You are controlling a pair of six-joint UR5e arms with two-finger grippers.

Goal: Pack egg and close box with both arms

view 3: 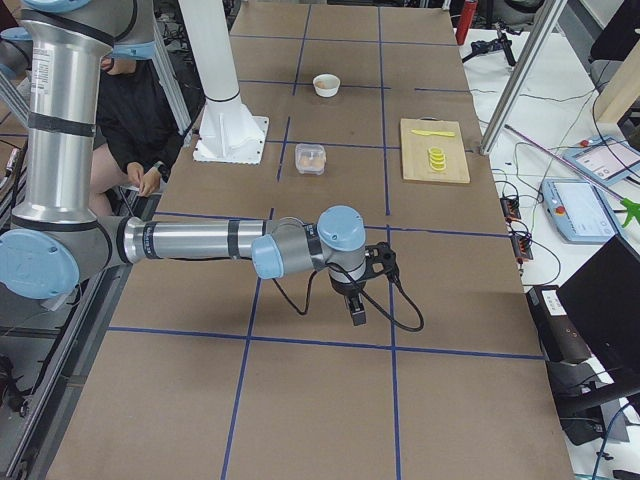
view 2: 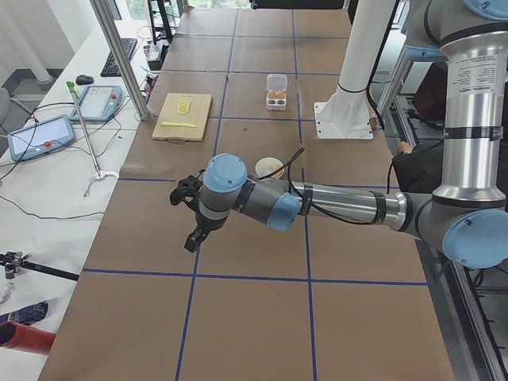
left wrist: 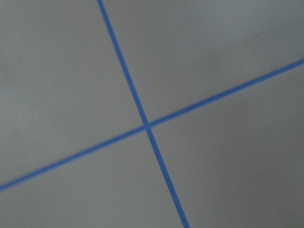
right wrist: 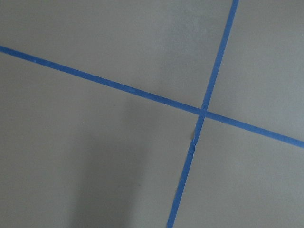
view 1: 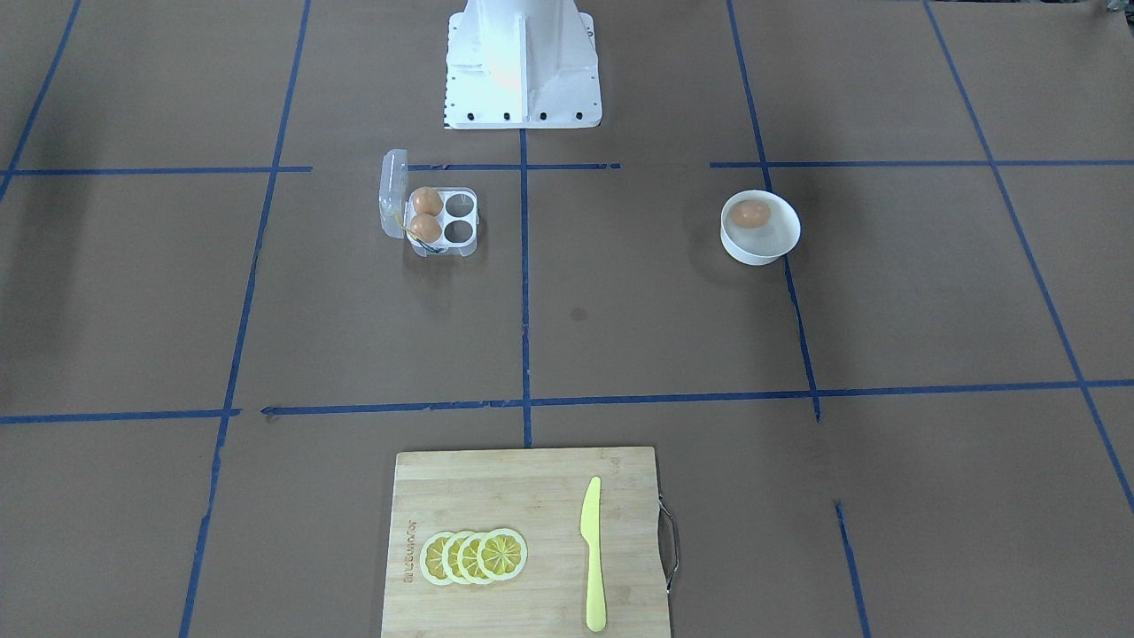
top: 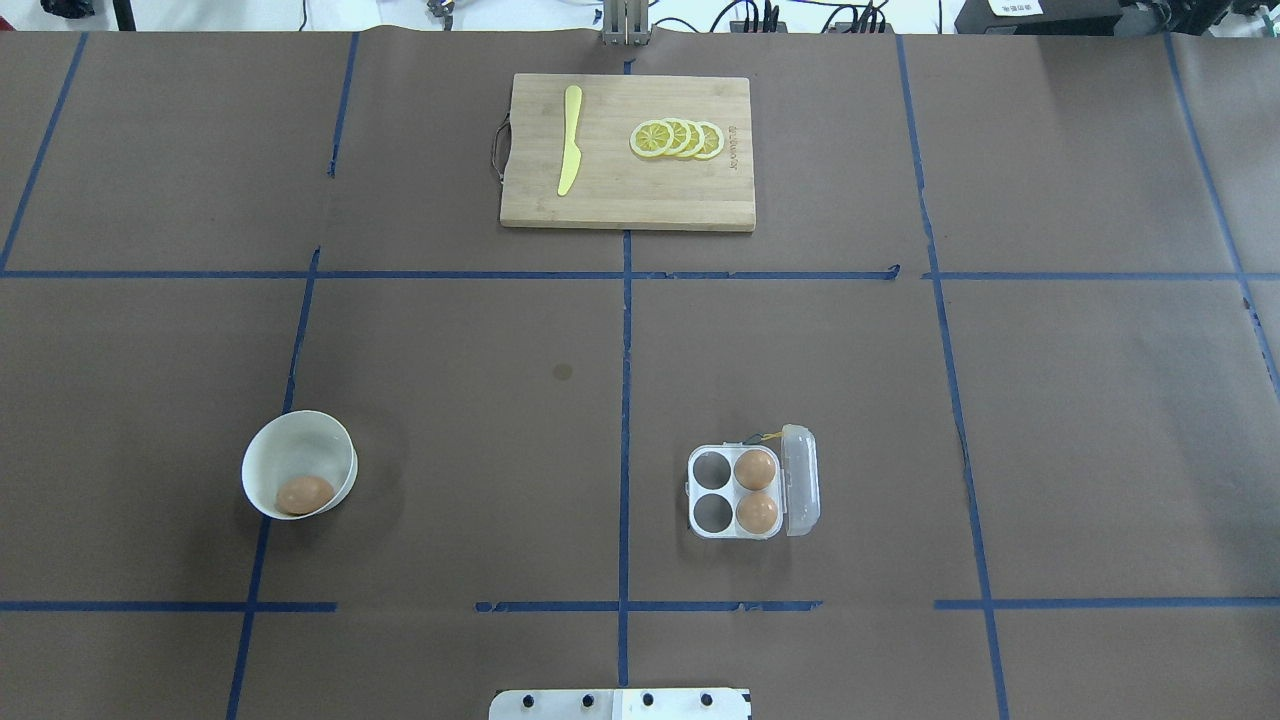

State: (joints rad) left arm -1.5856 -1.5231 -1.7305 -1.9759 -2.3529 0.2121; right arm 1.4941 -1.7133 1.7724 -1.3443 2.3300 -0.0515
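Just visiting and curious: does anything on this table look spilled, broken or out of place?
Nothing spilled or broken. One egg lies in the white bowl, apart from the open, half-filled box.

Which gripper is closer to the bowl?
Left. The left gripper hangs well past the bowl, further to the robot's left; the right gripper hangs past the box, far to the robot's right.

Orange-brown egg [top: 305,493], white bowl [top: 295,443], blue-gridded brown table [top: 450,450], yellow knife [top: 570,140]
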